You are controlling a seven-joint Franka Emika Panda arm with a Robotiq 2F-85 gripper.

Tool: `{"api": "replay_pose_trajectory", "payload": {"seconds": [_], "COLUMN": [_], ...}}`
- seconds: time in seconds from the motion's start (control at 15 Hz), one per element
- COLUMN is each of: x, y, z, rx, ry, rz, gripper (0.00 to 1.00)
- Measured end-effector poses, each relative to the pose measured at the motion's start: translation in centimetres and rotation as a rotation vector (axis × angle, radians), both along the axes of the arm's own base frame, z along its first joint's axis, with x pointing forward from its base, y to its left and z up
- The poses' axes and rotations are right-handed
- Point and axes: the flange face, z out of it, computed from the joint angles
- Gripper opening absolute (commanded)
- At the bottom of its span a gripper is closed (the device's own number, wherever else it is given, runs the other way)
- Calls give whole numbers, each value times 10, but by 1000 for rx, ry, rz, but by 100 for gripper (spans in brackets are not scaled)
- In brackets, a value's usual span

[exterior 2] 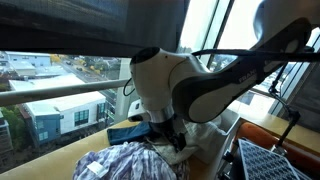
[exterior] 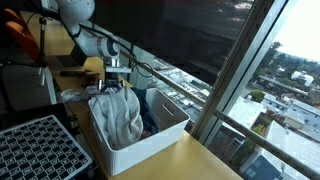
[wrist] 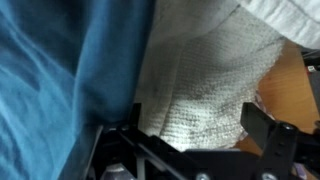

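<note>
1. My gripper (wrist: 185,140) is spread wide, with one finger (wrist: 100,150) at the left of the wrist view and the other at the right, and nothing is pinched between them
2. Right under the spread fingers lies a grey-white cloth (wrist: 200,90) with a coarse knitted look; it fills the gap between them, but I cannot tell whether the fingertips touch it
3. Touching that cloth on its left in the wrist view is a blue cloth (wrist: 60,70), smooth and folded in long creases
4. Both cloths lie partly in a white bin (exterior: 150,140); in an exterior view the grey-white one rises over the rim and my gripper hangs just beyond the bin, over the part of that cloth lying outside
5. A plaid cloth (exterior 2: 130,162) also lies outside the bin, at the bottom of an exterior view below my arm
6. The bin stands on a wooden table (exterior: 190,160)
7. Just beside the table is a flat black-and-white patterned board (exterior: 40,150)
8. Behind the table runs a tall window (exterior: 235,70) with a dark blind over its upper part
9. Farthest off, through the glass, are buildings (exterior: 290,90) and trees in daylight
</note>
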Motion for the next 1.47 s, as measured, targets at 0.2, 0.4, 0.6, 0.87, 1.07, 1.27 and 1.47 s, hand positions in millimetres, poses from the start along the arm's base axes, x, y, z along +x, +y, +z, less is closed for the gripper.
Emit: {"api": "replay_pose_trajectory", "payload": {"seconds": [0.2, 0.4, 0.6, 0.87, 1.07, 1.27, 1.47], "x": [-7, -12, -17, -24, -21, -17, -12], "y": [-9, -13, -16, -26, -31, -29, -17], "z": [-16, -28, -39, -52, -49, -38, -6], "rx": [-22, -33, -41, -44, -42, -34, -11], "ry": [27, 44, 57, 67, 54, 30, -30], "rz": [-2, -7, -21, -47, -71, -89, -113], "gripper": [100, 99, 70, 38, 16, 1, 2]}}
